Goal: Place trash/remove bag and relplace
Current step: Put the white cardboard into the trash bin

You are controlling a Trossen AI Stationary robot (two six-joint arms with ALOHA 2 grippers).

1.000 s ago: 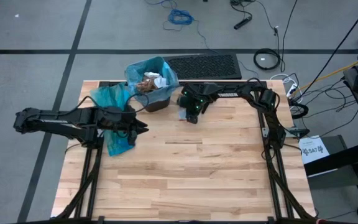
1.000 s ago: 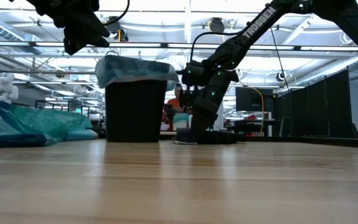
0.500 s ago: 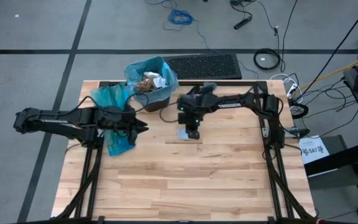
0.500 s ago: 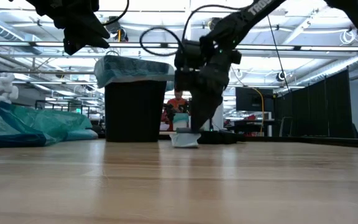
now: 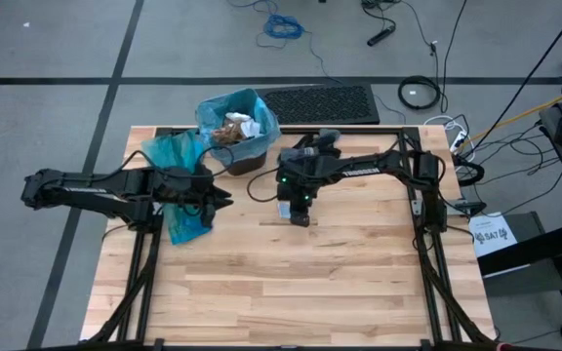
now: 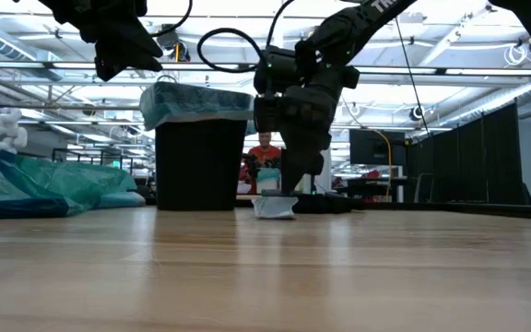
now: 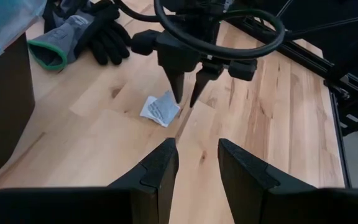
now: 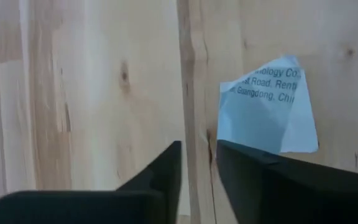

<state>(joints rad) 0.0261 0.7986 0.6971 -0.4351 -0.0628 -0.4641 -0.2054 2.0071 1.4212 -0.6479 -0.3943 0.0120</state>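
The wooden desk [image 5: 291,273] carries a black bin [image 6: 196,166] near its far edge, lined with a blue bag [image 5: 213,109] and holding crumpled trash [image 5: 234,128]. A loose blue bag [image 5: 179,185] lies by the left edge under the left gripper [image 7: 194,171], fingers narrowly apart, empty. The right gripper [image 7: 185,99], fingers narrowly apart, hangs above a white scrap [image 7: 160,109] mid-desk. Black gloves [image 7: 98,34] lie near the bin.

White printed scrap [image 7: 160,110], black bin [image 6: 195,163], teal liner [image 6: 201,101].
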